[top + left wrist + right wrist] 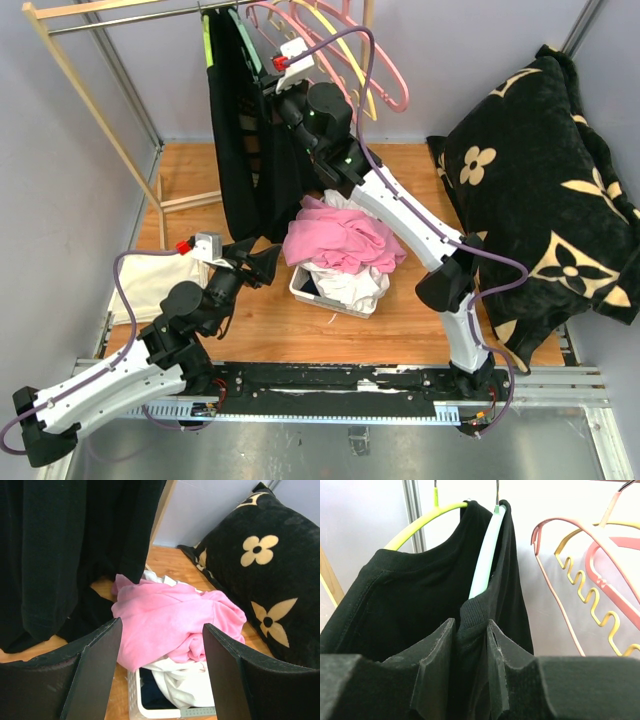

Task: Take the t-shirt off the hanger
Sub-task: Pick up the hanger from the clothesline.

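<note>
Two black t-shirts (240, 130) hang on the rail at the back. In the right wrist view one hangs on a yellow-green hanger (420, 525), the other on a pale mint hanger (484, 565). My right gripper (471, 645) is shut on the ribbed collar of the black t-shirt (507, 585) on the mint hanger; in the top view it (278, 92) is up by the rail. My left gripper (160, 655) is open and empty, well above the table and pointing at the basket; in the top view it (262, 265) is left of the basket.
A white basket (305, 290) holds a pink garment (340, 240) and white clothes. Empty pink and yellow hangers (370, 60) hang to the right. A black flowered blanket (540, 190) fills the right side. A cream cloth (150, 280) lies at left. A wooden rack leg (90, 110) slants at left.
</note>
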Action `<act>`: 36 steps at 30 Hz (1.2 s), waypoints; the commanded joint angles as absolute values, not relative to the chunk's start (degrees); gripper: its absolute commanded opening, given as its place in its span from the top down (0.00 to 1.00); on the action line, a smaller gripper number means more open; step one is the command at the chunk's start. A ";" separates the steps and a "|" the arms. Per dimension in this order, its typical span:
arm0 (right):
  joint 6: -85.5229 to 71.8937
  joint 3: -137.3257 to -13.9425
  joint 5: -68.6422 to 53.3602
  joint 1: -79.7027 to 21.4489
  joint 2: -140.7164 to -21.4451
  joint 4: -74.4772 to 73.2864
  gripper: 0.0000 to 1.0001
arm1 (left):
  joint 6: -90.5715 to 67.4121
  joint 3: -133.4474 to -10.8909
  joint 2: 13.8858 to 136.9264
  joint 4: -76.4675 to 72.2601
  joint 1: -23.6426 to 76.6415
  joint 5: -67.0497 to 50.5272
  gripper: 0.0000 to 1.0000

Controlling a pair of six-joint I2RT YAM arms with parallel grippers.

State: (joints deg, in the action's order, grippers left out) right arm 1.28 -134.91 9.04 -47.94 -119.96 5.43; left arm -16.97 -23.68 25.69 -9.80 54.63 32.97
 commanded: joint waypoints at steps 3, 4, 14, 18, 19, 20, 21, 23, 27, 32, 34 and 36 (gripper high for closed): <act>1.08 -137.35 9.78 -47.61 -121.23 5.50 0.77 | -16.70 -24.54 24.72 -9.57 55.13 34.47 0.30; 1.06 -137.34 9.78 -47.56 -121.23 5.53 0.80 | -16.70 -24.52 24.71 -9.57 55.11 34.47 0.30; 1.75 -132.93 10.28 -47.64 -118.40 11.08 1.00 | -16.70 -24.74 24.87 -9.82 55.14 34.30 0.30; 1.92 -125.03 9.78 -47.65 -114.26 21.08 0.99 | -16.48 -25.13 25.14 -9.87 55.04 34.26 0.30; 1.99 -123.12 9.75 -47.71 -113.42 23.56 0.99 | -16.44 -25.19 25.20 -9.89 55.15 34.27 0.30; 2.21 -121.90 9.91 -47.71 -112.01 25.47 0.99 | -16.44 -25.29 25.25 -9.93 55.14 34.20 0.30; 2.46 -120.81 9.99 -47.69 -111.12 26.79 1.00 | -16.44 -25.41 25.23 -9.97 55.17 34.18 0.30; 2.99 -119.56 10.06 -47.66 -110.12 29.98 0.99 | -16.28 -25.56 25.50 -10.18 55.11 33.97 0.30; 3.94 -118.15 10.11 -47.66 -108.85 34.16 0.99 | -16.26 -26.28 26.36 -10.54 55.11 33.36 0.30; 5.62 -121.65 10.26 -47.66 -109.97 35.15 1.00 | -16.09 -27.43 27.79 -10.89 55.11 32.66 0.30; 6.16 -123.41 10.29 -47.64 -110.58 34.49 0.99 | -16.08 -27.79 28.15 -10.98 55.07 32.38 0.30; 6.15 -123.53 10.08 -47.65 -110.27 34.56 0.99 | -16.01 -28.22 28.38 -10.94 55.11 32.21 0.30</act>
State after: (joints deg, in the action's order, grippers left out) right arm 4.14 -118.74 10.48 -47.79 -112.51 25.43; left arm -16.75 -25.82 27.97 -9.74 54.63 32.47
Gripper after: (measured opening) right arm 0.197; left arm 0.701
